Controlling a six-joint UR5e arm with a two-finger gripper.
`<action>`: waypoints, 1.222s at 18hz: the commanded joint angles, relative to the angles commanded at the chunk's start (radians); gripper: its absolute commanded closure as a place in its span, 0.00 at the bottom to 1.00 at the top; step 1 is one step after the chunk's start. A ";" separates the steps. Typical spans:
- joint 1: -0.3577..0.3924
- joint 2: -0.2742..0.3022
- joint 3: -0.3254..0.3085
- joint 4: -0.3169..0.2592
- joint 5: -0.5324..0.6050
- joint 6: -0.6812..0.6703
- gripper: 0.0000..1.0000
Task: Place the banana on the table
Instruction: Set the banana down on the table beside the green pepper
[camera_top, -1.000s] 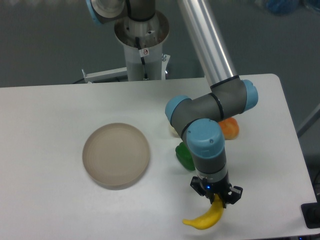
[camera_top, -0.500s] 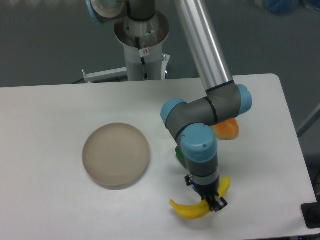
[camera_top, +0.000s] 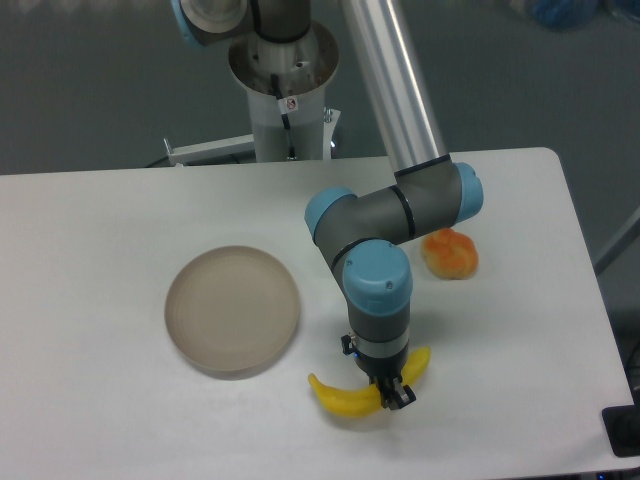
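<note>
One banana (camera_top: 345, 398), pinched in my gripper (camera_top: 390, 392)

Curved, glossy yellow, it hangs low over the white table (camera_top: 100, 400) near the front edge; round beige plate (camera_top: 232, 310) left; orange fruit (camera_top: 450, 254) behind.

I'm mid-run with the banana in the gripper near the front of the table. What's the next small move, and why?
Probably lower a little further, then open. The gripper is closed on the banana over bare table, clear of the plate and the orange fruit. Whether the banana already touches the surface is not clear from this view.
</note>
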 joint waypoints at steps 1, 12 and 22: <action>0.000 -0.002 0.000 0.000 0.000 -0.006 0.60; -0.003 -0.018 -0.012 0.002 0.005 -0.061 0.58; 0.000 -0.008 0.008 0.003 0.005 -0.086 0.00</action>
